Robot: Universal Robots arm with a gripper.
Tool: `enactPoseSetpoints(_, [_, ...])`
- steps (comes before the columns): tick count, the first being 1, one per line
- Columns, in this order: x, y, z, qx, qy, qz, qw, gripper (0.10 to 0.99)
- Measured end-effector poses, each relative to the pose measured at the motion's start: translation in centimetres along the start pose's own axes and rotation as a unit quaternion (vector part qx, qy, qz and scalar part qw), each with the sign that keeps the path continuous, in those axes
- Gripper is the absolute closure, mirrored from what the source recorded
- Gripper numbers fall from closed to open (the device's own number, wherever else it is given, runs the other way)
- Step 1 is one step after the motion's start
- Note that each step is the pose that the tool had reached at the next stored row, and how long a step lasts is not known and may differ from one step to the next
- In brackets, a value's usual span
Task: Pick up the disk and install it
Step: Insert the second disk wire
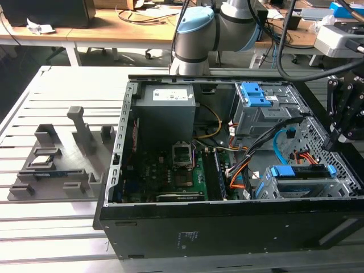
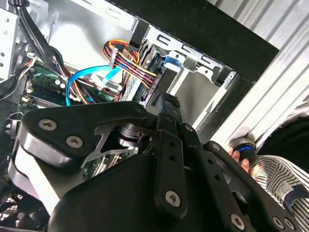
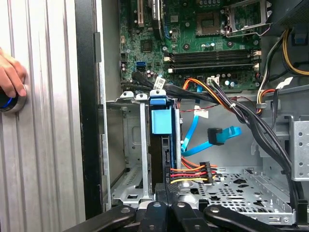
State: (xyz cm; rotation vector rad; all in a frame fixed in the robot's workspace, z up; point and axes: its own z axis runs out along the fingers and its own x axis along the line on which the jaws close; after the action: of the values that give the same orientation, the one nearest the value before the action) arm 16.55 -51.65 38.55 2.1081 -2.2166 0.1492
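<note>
Disk [image 3: 161,126], blue rails showing, sits upright in the drive bay [image 3: 126,145] at the computer case [image 1: 227,227] front corner. Gripper [image 3: 164,205] hangs just above the disk edge; can't tell if claw is open or closed. A hand [image 3: 10,75] presses a button on the bench [image 3: 48,145].

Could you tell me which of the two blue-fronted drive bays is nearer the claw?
The lower drive bay beside the claw; the other bay sits nearer the power supply.

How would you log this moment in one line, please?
disk: sitting in drive cage slot | claw: close to disk | hand: on button outside case
</note>
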Motion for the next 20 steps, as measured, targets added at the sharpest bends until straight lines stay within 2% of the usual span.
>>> enactPoseSetpoints(2, [0.0,0.0,0.0,0.0,0.0,0.0,1.0,0.851])
enactPoseSetpoints(3, [0.0,0.0,-0.01,0.0,0.0,0.0,1.0,0.851])
enactPoseSetpoints(4, [0.0,0.0,-0.01,0.0,0.0,0.0,1.0,0.784])
enactPoseSetpoints(6, [-0.06,0.0,-0.03,0.0,0.0002,0.0,1.0,0.784])
enactPoseSetpoints(10, [-1.3,0.16,-0.14,0.0,-0.0001,0.0,1.0,0.784])
enactPoseSetpoints(12, [-2.04,1.11,-0.24,0.0,0.0,0.0,1.0,0.784])
enactPoseSetpoints(15, [-2.85,2.12,-0.33,0.0,0.0,0.0,1.0,0.784])
enactPoseSetpoints(17, [-3.67,3.34,-0.4,0.0,0.0,0.0,1.0,0.784])
enactPoseSetpoints(19, [-3.95,4.01,-0.41,0.0,0.0,0.0,1.0,0.784])
enactPoseSetpoints(20, [-3.97,4.56,-0.36,0.0001,-0.0001,-0.001,1.0,0.784])
